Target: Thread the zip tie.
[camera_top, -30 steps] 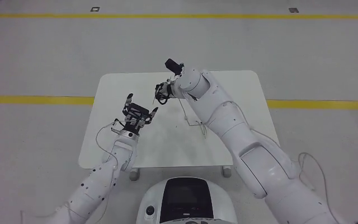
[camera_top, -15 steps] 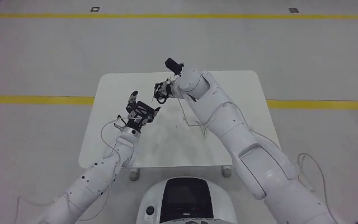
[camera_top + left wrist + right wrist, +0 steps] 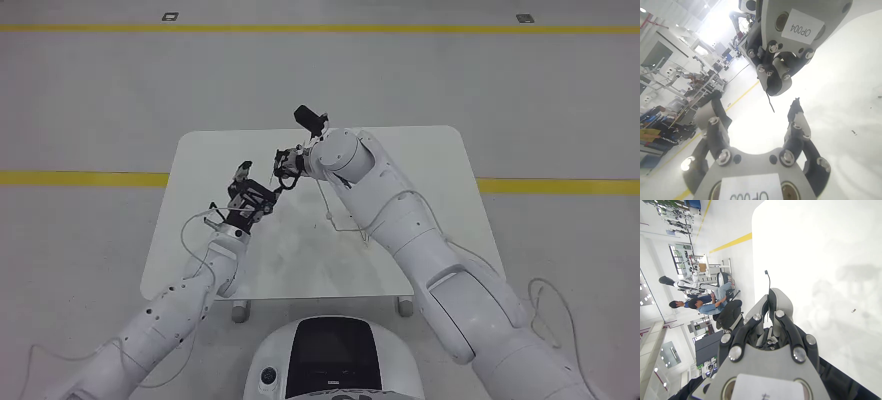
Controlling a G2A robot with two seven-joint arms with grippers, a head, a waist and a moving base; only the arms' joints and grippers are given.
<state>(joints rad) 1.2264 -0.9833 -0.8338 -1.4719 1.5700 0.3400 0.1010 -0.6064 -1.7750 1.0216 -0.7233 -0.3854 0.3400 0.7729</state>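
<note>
A thin black zip tie (image 3: pixel 769 281) sticks out from my right gripper (image 3: pixel 769 293), which is shut on its strap; the small square head (image 3: pixel 766 272) is at the free end. Above the white table's left-middle, my right gripper (image 3: pixel 284 165) hovers with my left gripper (image 3: pixel 252 189) just below and left of it. In the left wrist view, my left gripper (image 3: pixel 756 98) is open, with its fingers (image 3: pixel 797 113) spread on either side of the zip tie's hanging end (image 3: pixel 770 103). The right gripper (image 3: pixel 773 89) faces it closely from above. Nothing sits between the left fingers.
The white table (image 3: pixel 400 250) has rounded corners and a left edge close to both grippers. A few tiny dark specks (image 3: pixel 853 310) lie on its surface. A thin cable (image 3: pixel 330 208) hangs beside the right arm.
My left gripper has moved up and to the right, closing in on the right gripper and the zip tie's end. The right gripper has barely shifted.
</note>
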